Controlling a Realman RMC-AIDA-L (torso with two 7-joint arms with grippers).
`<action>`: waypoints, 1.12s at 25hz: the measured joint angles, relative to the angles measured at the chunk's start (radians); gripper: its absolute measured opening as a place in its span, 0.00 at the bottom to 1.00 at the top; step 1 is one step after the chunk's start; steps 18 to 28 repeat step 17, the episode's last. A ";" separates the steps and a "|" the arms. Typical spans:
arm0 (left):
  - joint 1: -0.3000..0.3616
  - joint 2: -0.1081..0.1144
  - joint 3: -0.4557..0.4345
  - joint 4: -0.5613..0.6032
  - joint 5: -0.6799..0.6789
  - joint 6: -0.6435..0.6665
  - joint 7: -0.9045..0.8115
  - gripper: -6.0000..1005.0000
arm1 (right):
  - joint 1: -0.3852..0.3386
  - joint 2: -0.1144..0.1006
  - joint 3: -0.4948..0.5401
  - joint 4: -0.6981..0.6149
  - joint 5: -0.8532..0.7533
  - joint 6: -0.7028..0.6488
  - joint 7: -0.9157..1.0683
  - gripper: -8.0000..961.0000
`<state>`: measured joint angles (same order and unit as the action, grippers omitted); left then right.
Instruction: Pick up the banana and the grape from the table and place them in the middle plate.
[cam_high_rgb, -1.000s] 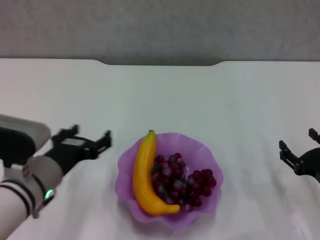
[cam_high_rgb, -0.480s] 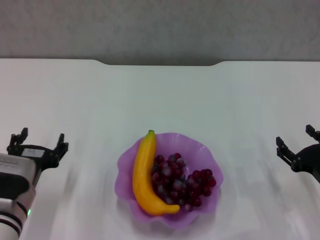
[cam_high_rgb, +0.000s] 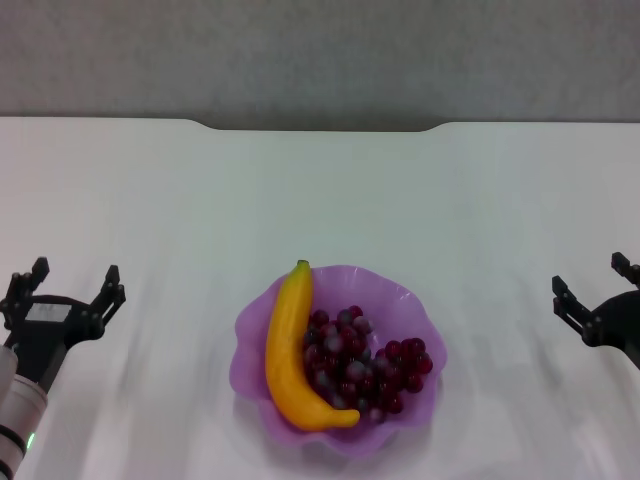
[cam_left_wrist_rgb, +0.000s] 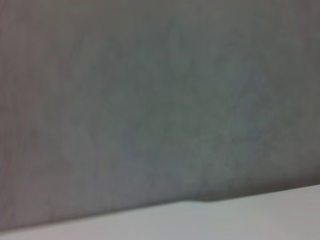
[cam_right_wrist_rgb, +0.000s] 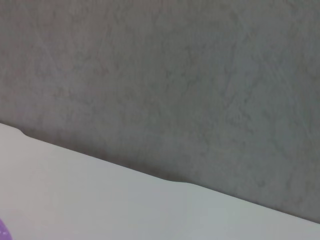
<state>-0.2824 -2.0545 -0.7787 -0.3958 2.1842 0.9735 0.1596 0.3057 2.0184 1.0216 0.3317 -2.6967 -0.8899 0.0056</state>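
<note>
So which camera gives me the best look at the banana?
The head view: the banana lies whole in the plate, beside the grape. The left wrist view shows only wall and table edge; the right wrist view adds just a purple sliver of plate, no banana.

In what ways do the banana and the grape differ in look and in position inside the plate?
The banana is one long curved yellow piece; the grape is a bunch of small round dark red balls. The banana lies along the left side of the middle plate; the grape fills the middle and right. Both rest inside the plate, touching each other.
</note>
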 joint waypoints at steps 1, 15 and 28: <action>0.000 0.000 0.000 0.000 0.000 0.000 0.000 0.89 | -0.001 0.000 0.002 -0.002 0.001 0.003 0.002 0.87; -0.001 0.003 0.125 -0.007 0.005 0.043 -0.169 0.89 | 0.001 -0.001 -0.014 0.021 0.038 0.023 -0.003 0.87; 0.002 0.005 0.120 -0.001 0.004 0.050 -0.204 0.89 | 0.000 0.000 -0.014 0.025 0.038 0.023 -0.002 0.87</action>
